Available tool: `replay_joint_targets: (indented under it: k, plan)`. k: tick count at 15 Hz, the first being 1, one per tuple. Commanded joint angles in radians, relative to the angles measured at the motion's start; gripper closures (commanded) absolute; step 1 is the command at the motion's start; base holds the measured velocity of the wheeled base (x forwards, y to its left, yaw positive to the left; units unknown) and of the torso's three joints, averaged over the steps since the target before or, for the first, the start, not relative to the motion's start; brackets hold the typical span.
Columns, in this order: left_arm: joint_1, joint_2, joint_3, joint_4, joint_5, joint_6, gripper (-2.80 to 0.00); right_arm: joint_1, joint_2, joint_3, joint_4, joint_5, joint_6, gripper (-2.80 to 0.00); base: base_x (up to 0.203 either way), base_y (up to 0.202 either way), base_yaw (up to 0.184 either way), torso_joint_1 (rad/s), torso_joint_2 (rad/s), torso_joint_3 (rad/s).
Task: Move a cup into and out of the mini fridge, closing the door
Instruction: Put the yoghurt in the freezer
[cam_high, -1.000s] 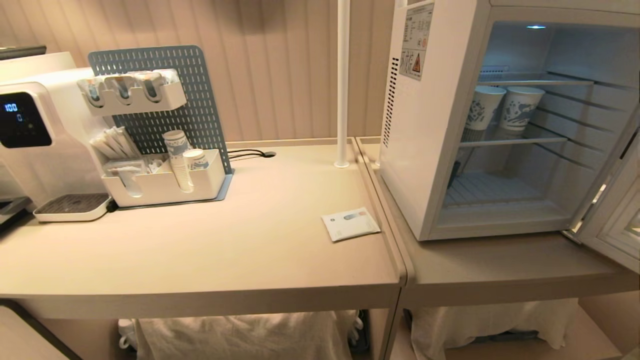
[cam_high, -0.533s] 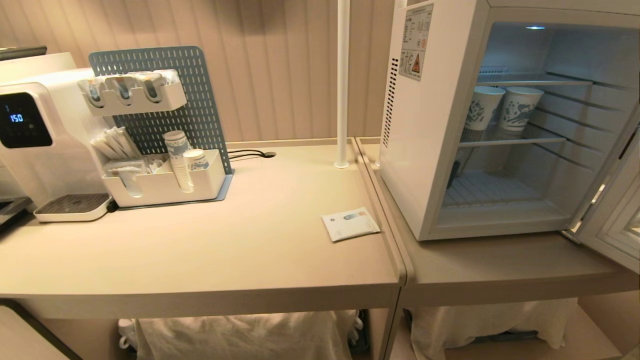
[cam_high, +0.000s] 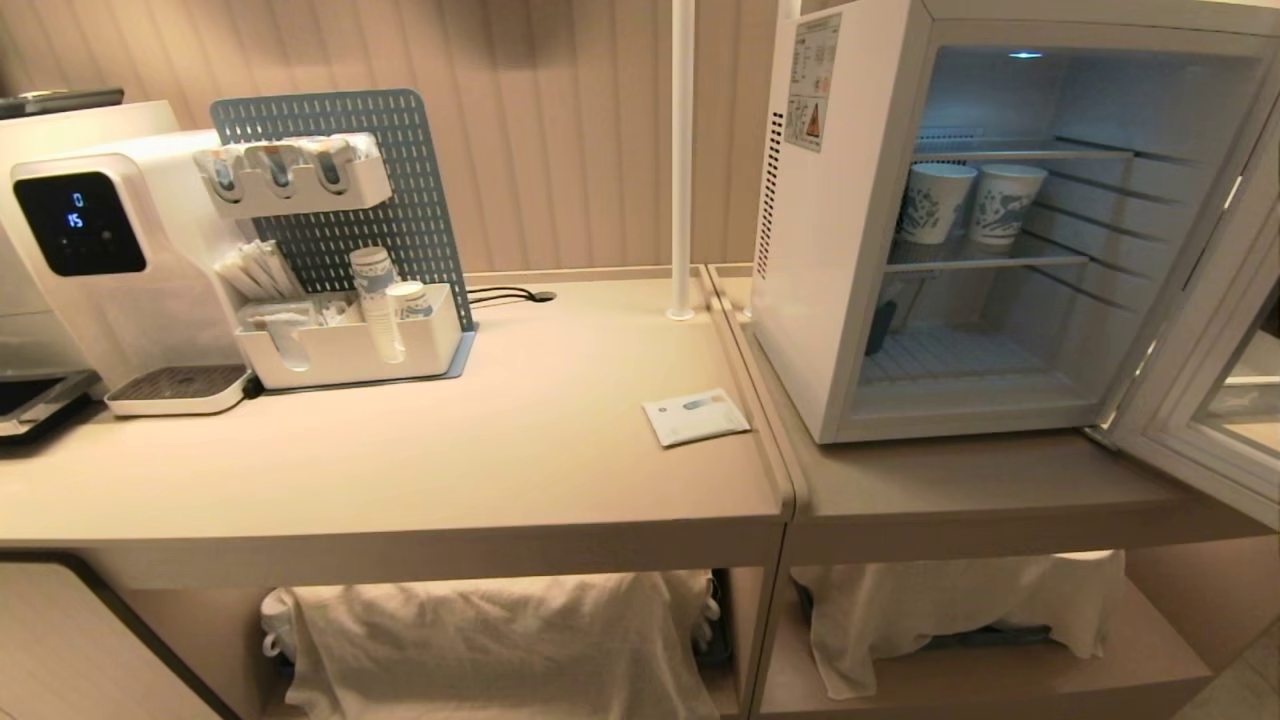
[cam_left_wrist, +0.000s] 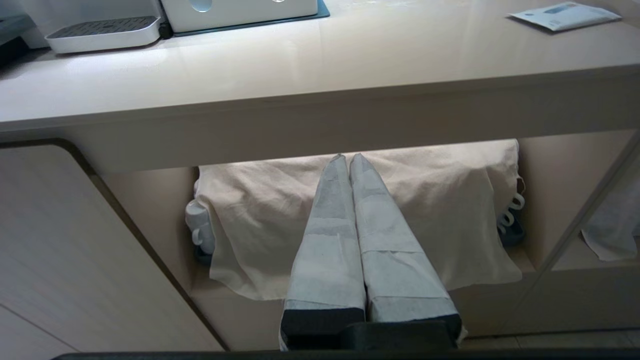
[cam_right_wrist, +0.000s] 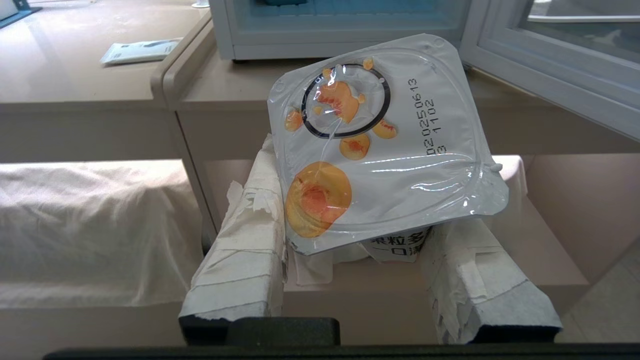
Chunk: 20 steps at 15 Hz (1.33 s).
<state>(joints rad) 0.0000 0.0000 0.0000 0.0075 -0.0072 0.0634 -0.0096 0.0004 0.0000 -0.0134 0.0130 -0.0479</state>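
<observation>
The squat white plastic yogurt cup (cam_right_wrist: 380, 150) sits between the right gripper (cam_right_wrist: 370, 240)'s jaws; beyond them stands the white boxy mini fridge (cam_right_wrist: 340, 25), its white-framed glass door (cam_right_wrist: 550, 75) swung out alongside.

You get warm, even room light across the head view, with the counter (cam_high: 420, 450) glowing pale and soft shadows beneath it. A cool lamp (cam_high: 1022, 54) at the top of the mini fridge (cam_high: 850, 250) tints its interior bluish. Straight lines bow near the head view's edges. In the left wrist view the counter blows out to white glare toward the far end. In the right wrist view you see sharp highlights streak the foil lid of the cup (cam_right_wrist: 380, 145).
</observation>
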Motion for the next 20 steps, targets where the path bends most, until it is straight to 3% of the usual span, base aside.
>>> replay_joint_targets:
  k: [1,6,10,20]
  plan:
    - [0.0,0.0,0.0,0.0,0.0,0.002,0.0,-0.001,-0.002,0.009,0.0,0.001,-0.001,0.0,-0.188,0.0,-0.002,0.002,0.0,-0.002]
    - [0.0,0.0,0.0,-0.003,0.006,-0.005,0.0,-0.001,-0.002,0.009,0.0,0.001,0.0,0.0,-0.059,0.0,-0.002,0.001,0.0,-0.005]
    - [0.0,0.0,0.0,-0.007,0.009,-0.047,0.0,-0.001,-0.002,0.009,0.001,0.001,-0.001,0.0,0.0,0.0,0.0,0.0,0.0,0.0]
    - [0.0,0.0,0.0,-0.007,0.009,-0.05,0.0,-0.001,-0.002,-0.022,0.01,0.008,0.009,0.0,0.0,0.0,0.0,0.0,0.0,0.0]
